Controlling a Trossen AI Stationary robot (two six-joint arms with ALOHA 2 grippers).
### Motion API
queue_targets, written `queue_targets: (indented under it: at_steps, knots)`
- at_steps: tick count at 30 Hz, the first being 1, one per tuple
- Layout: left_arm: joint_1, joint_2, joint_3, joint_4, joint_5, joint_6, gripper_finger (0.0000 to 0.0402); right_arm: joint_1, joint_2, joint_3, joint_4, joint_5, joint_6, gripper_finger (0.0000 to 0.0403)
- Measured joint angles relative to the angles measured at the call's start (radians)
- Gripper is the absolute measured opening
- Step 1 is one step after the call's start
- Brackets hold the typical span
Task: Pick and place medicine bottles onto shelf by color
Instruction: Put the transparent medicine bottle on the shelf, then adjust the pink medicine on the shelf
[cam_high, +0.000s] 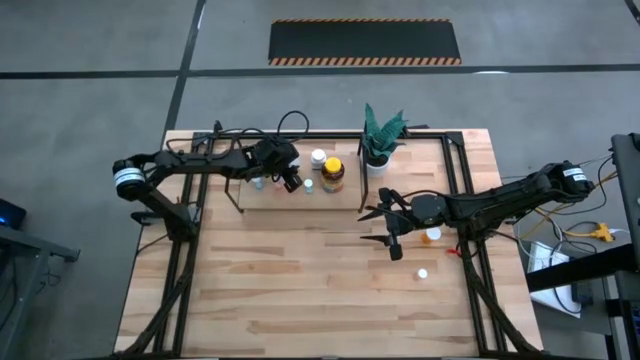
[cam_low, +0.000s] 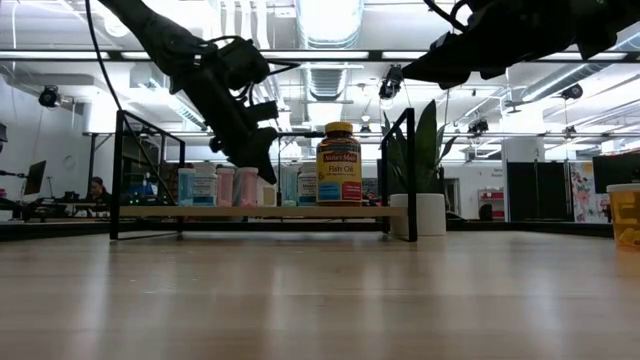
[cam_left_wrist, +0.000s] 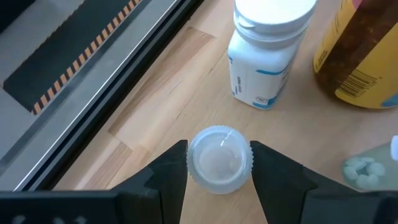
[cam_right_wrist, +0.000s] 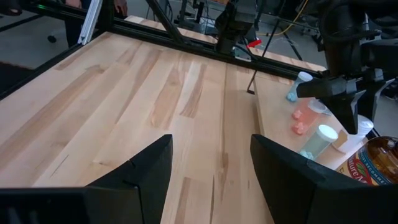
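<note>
My left gripper (cam_high: 290, 180) reaches over the shelf (cam_high: 290, 202), part open around a small bottle with a clear-white cap (cam_left_wrist: 219, 158). Beside it on the shelf stand a white-capped bottle with a blue label (cam_left_wrist: 267, 56), the big amber yellow-capped bottle (cam_high: 333, 172) and a pale green bottle (cam_left_wrist: 367, 168). The low view shows a row of small bottles (cam_low: 235, 187) standing on the shelf panel (cam_low: 150, 211). My right gripper (cam_high: 385, 226) hangs open above the table right of the shelf, with nothing between its fingers (cam_right_wrist: 149, 168). My left gripper has the small bottle's cap (cam_left_wrist: 193, 163) between its two open fingers, one on each side of the cap's rim. The fingers come slanting down from the table's left. The bottle stands upright; whether its bottom rests on the shelf, I cannot tell.
A green spiky plant in a white pot (cam_high: 381, 135) stands at the shelf's far right corner. An orange bottle (cam_high: 432, 235) with a white cap and a white-capped one (cam_high: 423, 272) stand on the table near my right arm. Black frame bars (cam_high: 462, 170) run along the table's sides.
</note>
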Motion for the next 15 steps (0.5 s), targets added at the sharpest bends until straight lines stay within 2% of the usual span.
queue_targets:
  at_steps: [6, 15]
  knots:
    - [0.000, 0.000, 0.000, 0.000, 0.000, 0.000, 0.0157, 0.000, 0.000, 0.000, 0.000, 0.000, 0.000, 0.0208]
    - [0.000, -0.016, 0.001, 0.000, -0.001, 0.006, 0.0209, 0.000, 0.000, 0.000, 0.000, 0.000, 0.000, 0.0208]
